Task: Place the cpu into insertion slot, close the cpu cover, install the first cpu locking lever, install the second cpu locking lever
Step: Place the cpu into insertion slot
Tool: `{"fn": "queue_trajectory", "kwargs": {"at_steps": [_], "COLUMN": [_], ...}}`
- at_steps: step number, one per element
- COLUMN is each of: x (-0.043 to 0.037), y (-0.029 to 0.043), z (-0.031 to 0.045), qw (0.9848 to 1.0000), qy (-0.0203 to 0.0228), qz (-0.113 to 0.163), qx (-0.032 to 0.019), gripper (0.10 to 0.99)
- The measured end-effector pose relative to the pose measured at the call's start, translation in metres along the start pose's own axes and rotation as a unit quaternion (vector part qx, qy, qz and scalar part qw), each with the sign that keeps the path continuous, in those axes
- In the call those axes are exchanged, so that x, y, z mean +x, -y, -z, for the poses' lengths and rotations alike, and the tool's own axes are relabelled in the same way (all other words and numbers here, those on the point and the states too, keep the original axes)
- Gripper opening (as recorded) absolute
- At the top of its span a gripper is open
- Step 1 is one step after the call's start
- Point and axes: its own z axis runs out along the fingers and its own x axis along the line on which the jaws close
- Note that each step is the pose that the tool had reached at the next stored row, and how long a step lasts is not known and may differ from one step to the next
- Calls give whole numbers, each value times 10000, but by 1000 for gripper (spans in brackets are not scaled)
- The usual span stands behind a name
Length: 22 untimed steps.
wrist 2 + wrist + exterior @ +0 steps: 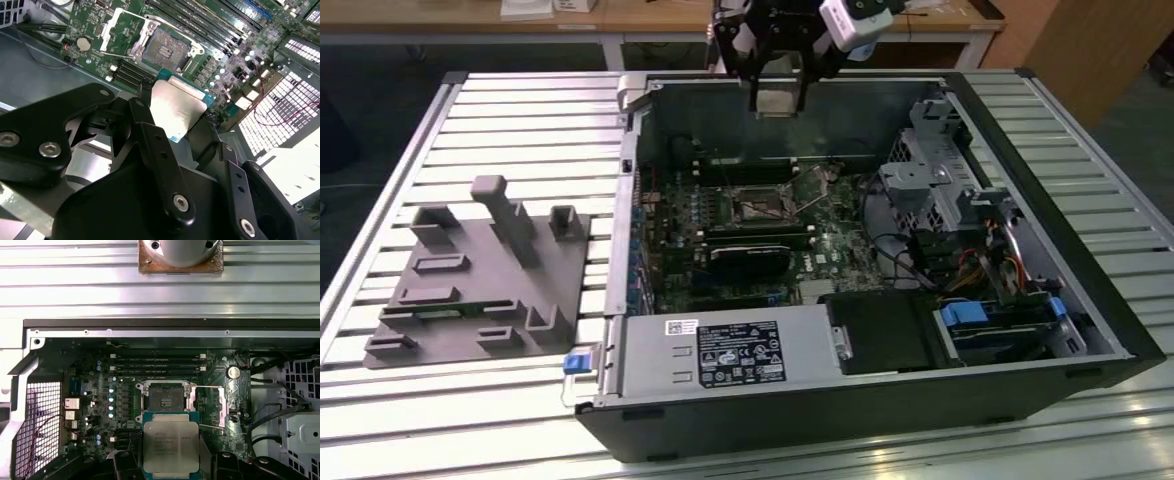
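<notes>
You have the open computer case [720,420] lying on the slatted table [520,130], its motherboard [834,250] facing up. Above the case your gripper [775,92] is clamped on the cpu [171,447], holding it in the air, clear of the board. Down on the board, the insertion slot [165,397] sits bare, the cpu cover [214,405] swung open beside it.

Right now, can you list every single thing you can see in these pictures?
table: one, silver slats
computer case: one, black, open, on table
motherboard: one, green, inside case
insertion slot: one, dark, silver-framed, empty, on motherboard
cpu cover: one, silver, flipped open beside slot
memory slots: several, black, near slot
holder: one, grey, exterior view's left of case
cpu: one, silver-grey, gripped, above case
claw: one, black, shut on cpu
</notes>
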Motion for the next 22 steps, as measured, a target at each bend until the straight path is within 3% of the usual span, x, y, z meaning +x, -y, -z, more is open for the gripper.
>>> {"fn": "queue_trajectory", "kwargs": {"at_steps": [22], "x": [4], "y": [9], "z": [-95], "qw": [10000], "qy": [0], "qz": [0], "qx": [0], "gripper": [541]}}
